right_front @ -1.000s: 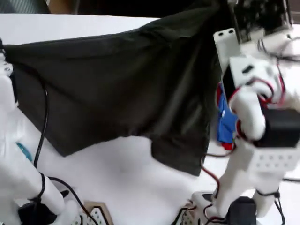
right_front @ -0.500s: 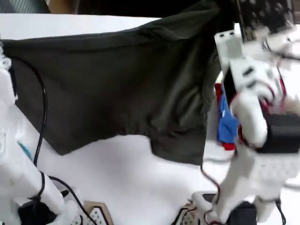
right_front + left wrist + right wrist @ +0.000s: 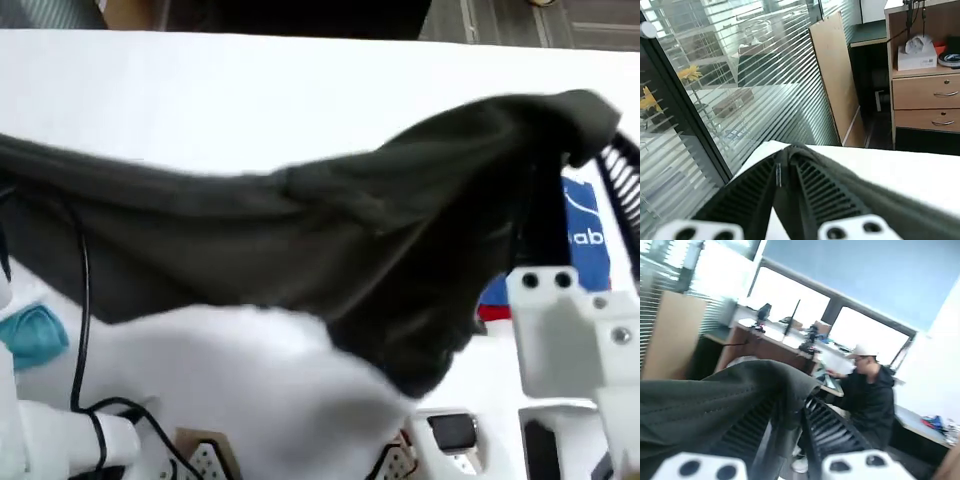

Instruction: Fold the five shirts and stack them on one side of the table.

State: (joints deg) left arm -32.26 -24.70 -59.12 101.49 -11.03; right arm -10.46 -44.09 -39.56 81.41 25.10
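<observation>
Two pinches: left gripper (image 3: pixel 782 156) and right gripper (image 3: pixel 790 400) fingers clamped on dark shirt (image 3: pixel 330 230), stretched 9-to-2 o'clock above counter (image 3: pixel 250 90) (presumably spreading it flat to fold).

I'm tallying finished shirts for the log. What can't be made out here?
High view: the lifted dark shirt covers the table beneath and part of the blue and red items behind, so no count.
High view: the teal item is cut by the left edge; unidentifiable.
Right wrist view: draped cloth hides how the right pincer grips.
</observation>
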